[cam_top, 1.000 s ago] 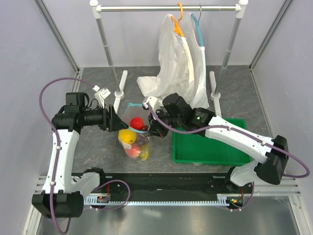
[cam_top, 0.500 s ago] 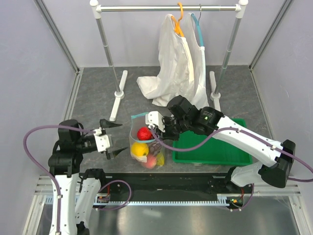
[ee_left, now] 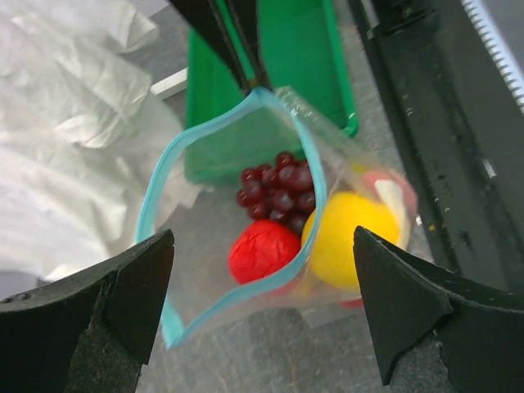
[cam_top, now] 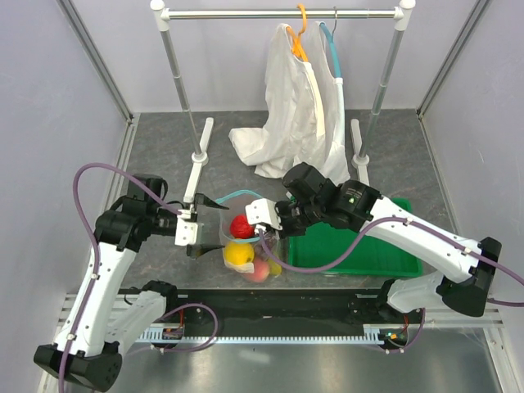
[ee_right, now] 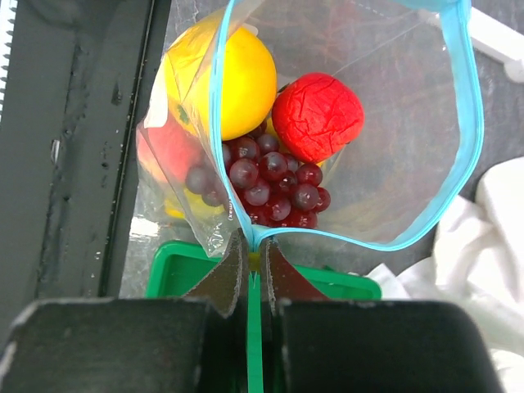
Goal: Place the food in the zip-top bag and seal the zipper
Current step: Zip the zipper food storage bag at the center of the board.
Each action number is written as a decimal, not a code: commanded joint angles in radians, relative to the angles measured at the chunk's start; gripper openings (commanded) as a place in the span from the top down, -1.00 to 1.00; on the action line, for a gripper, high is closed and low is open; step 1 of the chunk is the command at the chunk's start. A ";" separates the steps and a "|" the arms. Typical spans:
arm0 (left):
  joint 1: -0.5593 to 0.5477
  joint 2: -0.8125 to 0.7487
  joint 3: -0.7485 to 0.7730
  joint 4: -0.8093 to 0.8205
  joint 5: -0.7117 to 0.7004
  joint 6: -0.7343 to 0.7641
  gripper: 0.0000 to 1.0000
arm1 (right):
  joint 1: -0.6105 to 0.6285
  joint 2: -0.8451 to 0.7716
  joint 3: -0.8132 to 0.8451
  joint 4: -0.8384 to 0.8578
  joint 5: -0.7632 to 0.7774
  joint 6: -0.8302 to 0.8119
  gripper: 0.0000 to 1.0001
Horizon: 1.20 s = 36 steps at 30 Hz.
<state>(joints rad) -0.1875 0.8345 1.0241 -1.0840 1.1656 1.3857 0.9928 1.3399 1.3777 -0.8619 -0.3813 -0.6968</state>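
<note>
Left gripper (cam_top: 205,227): spread wide and holding nothing, its jaws facing the open mouth of the bag from the left; whether a fingertip brushes the plastic cannot be told.
Right gripper (ee_right: 250,250): clenched, pinching the clear crinkly zip-top plastic bag (ee_right: 393,172) at one end of its mouth, where the two sides of the strip meet.
Thin teal-blue zipper strip (ee_right: 468,123): unsealed, curving in a wide loop around the mouth.
Bag's place: near the front edge of the grey table (cam_top: 164,155), between the two grippers, just left of the green plastic tray (cam_top: 368,255).
Inside the bag: a red round wrinkled toy fruit (ee_right: 318,117), a dark purple toy grape bunch (ee_right: 274,184) touching it, a yellow round toy fruit (ee_right: 246,78) and a pink-orange toy peach (cam_top: 258,270) lower down.
Behind: white garments (cam_top: 295,106) hang on a metal rail (cam_top: 278,13), their hems pooling on the table, well apart from the bag.
In the way: nothing lies between the left jaws and the bag.
</note>
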 commanded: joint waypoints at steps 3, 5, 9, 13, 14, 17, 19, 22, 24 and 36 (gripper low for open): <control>-0.079 0.006 0.018 0.191 0.037 -0.281 -0.90 | 0.024 0.018 0.096 0.015 0.025 -0.072 1.00; -0.105 -0.023 -0.034 0.343 0.010 -0.374 -0.89 | 0.032 0.022 0.110 0.014 0.022 -0.072 1.00; -0.208 -0.089 -0.186 0.625 -0.081 -0.521 -0.91 | 0.055 0.022 0.113 0.014 0.025 -0.089 1.00; -0.289 -0.075 -0.187 0.658 -0.101 -0.553 -0.94 | 0.070 0.031 0.124 0.014 0.042 -0.089 1.00; -0.329 -0.078 -0.193 0.697 -0.122 -0.556 -0.94 | 0.073 0.033 0.127 0.009 0.041 -0.087 1.00; -0.381 -0.090 -0.260 0.841 -0.245 -0.623 -0.94 | 0.089 0.027 0.130 0.008 0.038 -0.098 1.00; -0.394 -0.083 -0.282 0.880 -0.251 -0.591 -0.95 | 0.107 0.025 0.133 0.003 0.041 -0.112 1.00; -0.421 -0.048 -0.282 0.880 -0.251 -0.554 -0.95 | 0.132 0.022 0.138 -0.014 0.042 -0.132 1.00; -0.438 -0.034 -0.279 0.878 -0.253 -0.509 -0.95 | 0.147 0.019 0.133 -0.025 0.045 -0.161 1.00; -0.468 0.035 -0.207 0.648 -0.185 -0.272 -0.69 | 0.213 0.008 0.110 -0.051 0.111 -0.251 1.00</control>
<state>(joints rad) -0.6525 0.8593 0.7593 -0.3347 0.9520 0.9768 1.1923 1.3739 1.4597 -0.9485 -0.2619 -0.9089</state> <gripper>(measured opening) 0.865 0.031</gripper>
